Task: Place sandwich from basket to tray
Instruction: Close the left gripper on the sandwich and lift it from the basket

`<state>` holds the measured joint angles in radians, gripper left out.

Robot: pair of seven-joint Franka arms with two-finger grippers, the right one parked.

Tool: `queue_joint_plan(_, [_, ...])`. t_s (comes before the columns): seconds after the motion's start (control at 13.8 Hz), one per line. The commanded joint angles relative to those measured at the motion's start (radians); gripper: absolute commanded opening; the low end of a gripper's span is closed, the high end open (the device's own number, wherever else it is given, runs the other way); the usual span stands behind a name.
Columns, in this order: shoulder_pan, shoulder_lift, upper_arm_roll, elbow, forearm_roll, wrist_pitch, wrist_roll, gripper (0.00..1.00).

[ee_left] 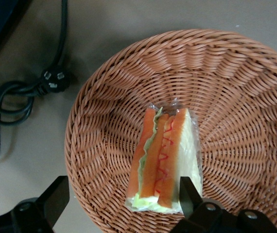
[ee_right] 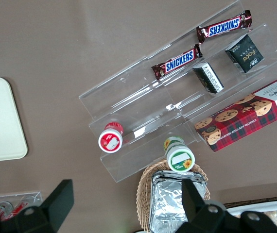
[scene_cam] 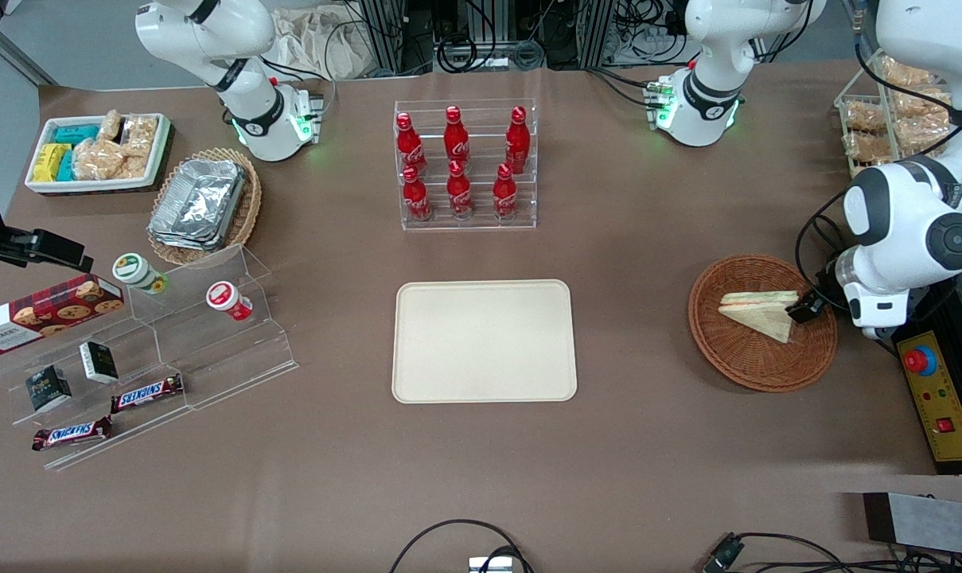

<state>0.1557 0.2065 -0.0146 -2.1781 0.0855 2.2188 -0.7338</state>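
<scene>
Presently: sandwich [ee_left: 164,160] lies on its side in basket [scene_cam: 735,350], off-centre toward the working arm's end | gripper [ee_left: 121,196] low over basket rim, fingers spread wide and released, neither finger [ee_left: 189,196] touching sandwich | tray [scene_cam: 484,341] well apart from basket.

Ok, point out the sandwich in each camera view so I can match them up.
Front view: sandwich lies in the basket, open gripper at its edge.
Left wrist view: sandwich in the basket, cut edge showing.
Right wrist view: not in it.
Shared landmark: the basket.
</scene>
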Motion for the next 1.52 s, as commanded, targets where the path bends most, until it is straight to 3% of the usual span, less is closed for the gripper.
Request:
queue_joint_plan(0.0, [-0.001, 0.028, -0.004, -0.019, 0.008, 0.045, -0.067, 1.0])
queue_joint_plan(0.72, [-0.079, 0.186, -0.015, 0.07, 0.002, 0.157, -0.305, 0.99])
queue_joint_plan(0.8, [-0.082, 0.192, -0.015, 0.084, 0.002, 0.154, -0.326, 0.7])
queue_joint_plan(0.87, [-0.082, 0.198, -0.015, 0.095, 0.002, 0.148, -0.34, 0.15])
queue_joint_plan(0.94, [-0.081, 0.197, -0.015, 0.092, 0.002, 0.15, -0.34, 0.0])
queue_joint_plan(1.23, [-0.087, 0.195, -0.016, 0.162, 0.0, 0.104, -0.329, 0.0])
queue_joint_plan(1.45, [-0.088, 0.195, -0.047, 0.298, 0.005, -0.087, -0.283, 0.0])
